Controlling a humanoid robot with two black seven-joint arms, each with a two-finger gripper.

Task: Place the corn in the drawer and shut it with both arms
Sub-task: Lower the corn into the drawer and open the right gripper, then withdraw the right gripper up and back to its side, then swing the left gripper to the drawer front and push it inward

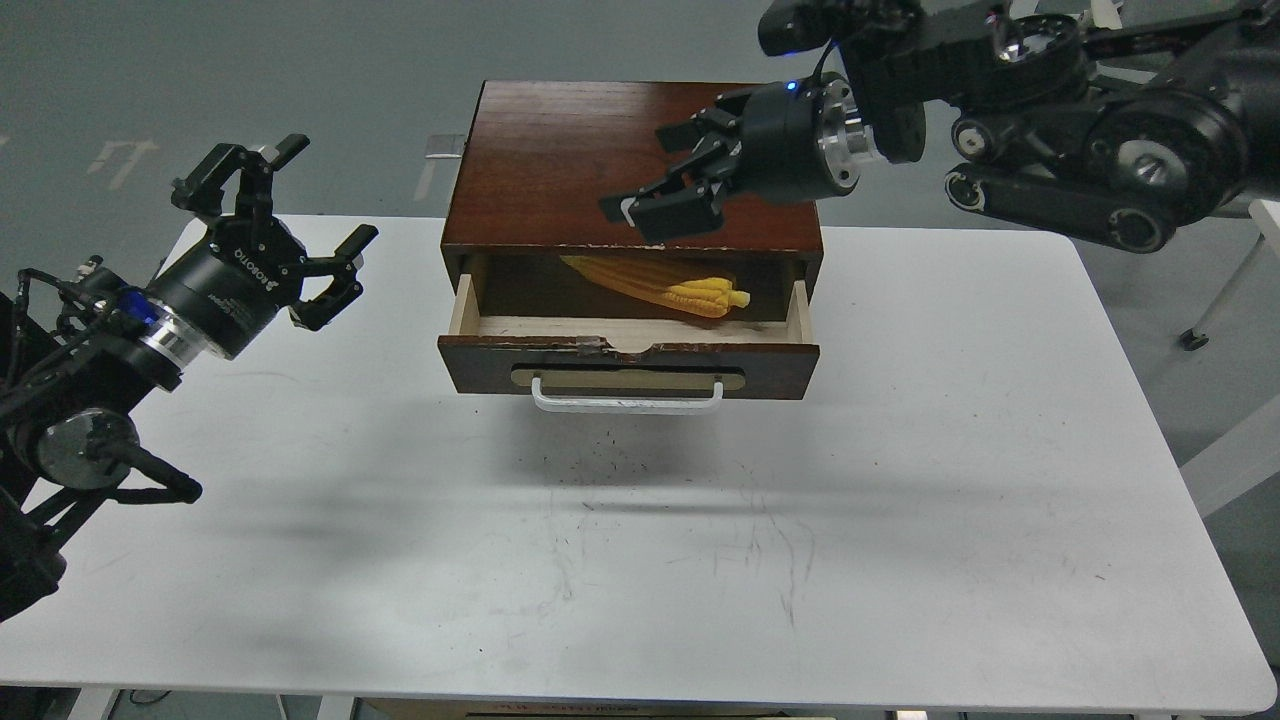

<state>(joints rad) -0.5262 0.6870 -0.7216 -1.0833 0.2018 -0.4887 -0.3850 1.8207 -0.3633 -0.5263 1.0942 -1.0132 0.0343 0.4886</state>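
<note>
— So, nearest you, what did you have on the white table (pixel 900 560)?

— You had bare tabletop in front, scuffed with dark marks. Beyond it you saw the drawer (pixel 628 362) pulled open, its white handle (pixel 627 397) facing you.

— And where was the corn (pixel 668 285)?

— You could see it lying inside the drawer, toward the back, partly shaded under the cabinet (pixel 630 165) top, pointed end to your left.

— What were your grippers doing?

— Your left gripper (pixel 300 225) hung above the table, well left of the cabinet, fingers spread wide and holding nothing. Your right gripper (pixel 668 185), farther off, hovered over the cabinet top near its front edge, fingers parted and empty too.
</note>
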